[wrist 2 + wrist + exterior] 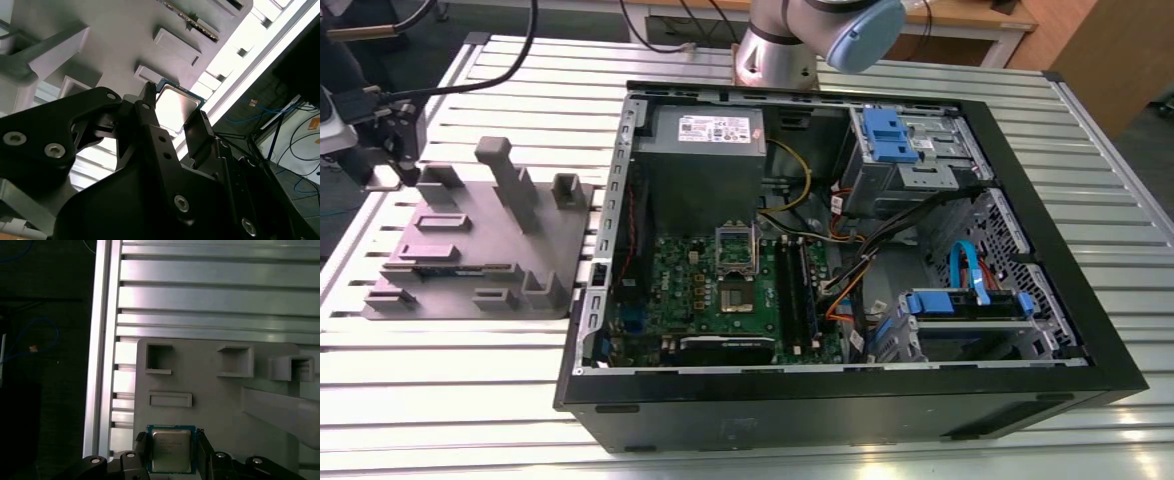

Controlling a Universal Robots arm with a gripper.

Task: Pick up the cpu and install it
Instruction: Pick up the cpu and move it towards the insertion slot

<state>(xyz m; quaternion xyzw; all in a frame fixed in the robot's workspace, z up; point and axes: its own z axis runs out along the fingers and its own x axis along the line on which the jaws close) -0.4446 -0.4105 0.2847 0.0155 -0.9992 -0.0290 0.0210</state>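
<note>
The cpu [170, 450], a small square chip with a shiny silver top, sits between the two black fingers of my gripper [170, 441], which press on its two opposite edges. In the second wrist view the cpu [176, 103] shows between the same fingertips of the gripper [172, 106], just over the grey plastic fixture [120, 35]. In the exterior view the gripper [387, 160] hangs at the far left, over the back left corner of the fixture [480, 250]. The motherboard's socket [736, 295] lies inside the open computer case [854, 400], well away from the gripper.
The fixture [215, 405] has upright blocks and shallow pockets near the gripper. It rests on a slatted aluminium table [454, 380]. The case holds a power supply [707, 135], blue drive brackets [887, 135] and loose cables [854, 270]. The arm's base [781, 50] stands behind the case.
</note>
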